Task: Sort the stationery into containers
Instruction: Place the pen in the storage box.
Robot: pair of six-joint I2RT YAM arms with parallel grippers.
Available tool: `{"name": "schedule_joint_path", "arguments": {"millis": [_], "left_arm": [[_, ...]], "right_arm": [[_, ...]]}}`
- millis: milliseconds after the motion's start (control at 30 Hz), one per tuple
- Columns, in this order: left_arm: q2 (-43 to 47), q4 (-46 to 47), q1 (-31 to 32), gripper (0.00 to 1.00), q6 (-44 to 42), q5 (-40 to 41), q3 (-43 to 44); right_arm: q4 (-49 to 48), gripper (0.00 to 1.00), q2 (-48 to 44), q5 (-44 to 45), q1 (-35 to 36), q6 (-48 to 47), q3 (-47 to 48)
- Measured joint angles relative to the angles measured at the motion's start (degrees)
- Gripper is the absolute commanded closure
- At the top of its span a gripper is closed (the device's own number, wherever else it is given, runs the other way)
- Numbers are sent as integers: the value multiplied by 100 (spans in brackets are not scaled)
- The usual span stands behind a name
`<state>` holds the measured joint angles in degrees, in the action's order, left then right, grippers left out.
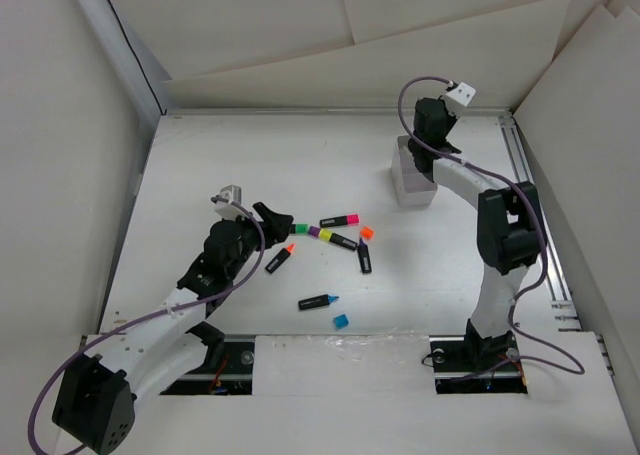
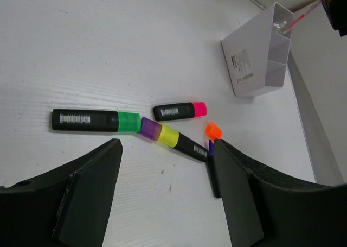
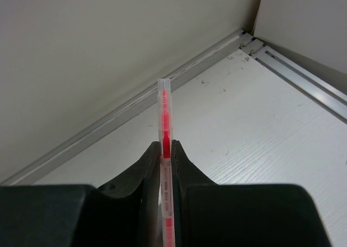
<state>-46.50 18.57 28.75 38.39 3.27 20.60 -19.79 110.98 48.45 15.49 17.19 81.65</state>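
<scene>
Top external view shows the right gripper (image 1: 424, 153) poised over the white box (image 1: 412, 191) at the far right. The left gripper (image 1: 274, 218) hangs at the edge of the highlighters scattered mid-table. Left wrist view: its fingers stand spread with nothing between them. Just beyond them a green-capped highlighter (image 2: 89, 120) lies almost end to end with a purple cap (image 2: 149, 128) and a yellow-capped highlighter (image 2: 179, 141). Closing here could nudge those neighbours or flick the loose orange cap (image 2: 213, 130) away. The box looks thin-walled and light, and the red pen (image 2: 297, 20) meets its open top at a slant. Right wrist view: the fingers pinch that pen (image 3: 164, 122). It could pivot in so narrow a grip, catch a wall or divider, and tip the box.
</scene>
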Motion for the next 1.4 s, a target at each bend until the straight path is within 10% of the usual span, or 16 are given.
{"name": "schedule_joint_path", "arguments": {"millis": [433, 1067, 1400], "left_arm": [[-120, 50, 0, 35, 0, -24, 11], [-13, 61, 0, 35, 0, -111, 11], [208, 42, 0, 37, 4, -9, 11]], "right_arm": [[-907, 97, 284, 935, 487, -931, -7], [-1211, 59, 306, 1563, 837, -1329, -308], [-780, 66, -505, 1091, 1355, -1434, -518]]}}
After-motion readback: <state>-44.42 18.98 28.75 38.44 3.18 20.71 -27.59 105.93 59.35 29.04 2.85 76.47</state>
